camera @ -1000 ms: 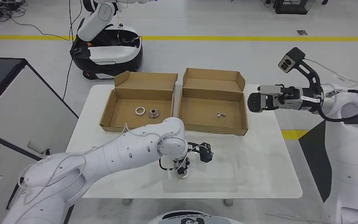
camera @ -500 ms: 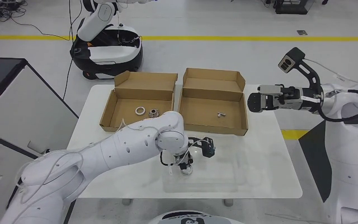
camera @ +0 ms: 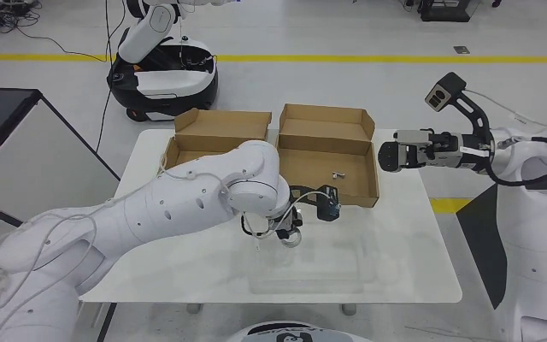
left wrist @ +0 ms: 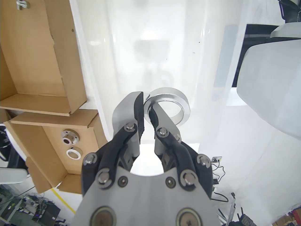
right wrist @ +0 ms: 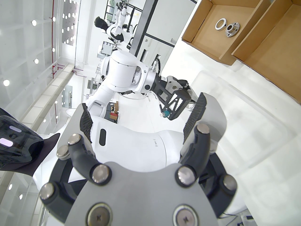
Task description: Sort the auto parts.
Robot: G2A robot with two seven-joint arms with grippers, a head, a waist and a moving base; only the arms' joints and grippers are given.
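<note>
My left gripper (left wrist: 145, 109) is shut on the rim of a silver metal ring (left wrist: 167, 105), which hangs above the white table. From above, this gripper (camera: 286, 232) sits just in front of two open cardboard boxes. The left box (camera: 218, 124) holds a flanged hub (left wrist: 70, 137) and a white ring (left wrist: 74, 154). The right box (camera: 329, 201) holds a small metal bolt (camera: 336, 175). My right gripper (camera: 386, 156) stands open beyond the right box's right side, with nothing between its fingers.
A clear plastic tray (right wrist: 247, 109) lies on the table's front half. The table edge (camera: 444, 256) is near on the right. Another white robot (camera: 162, 68) stands behind the table, and a grey cabinet (camera: 34, 154) stands to the left.
My left arm has lifted the ring from the table's front middle, almost straight up. The right arm has not moved.
</note>
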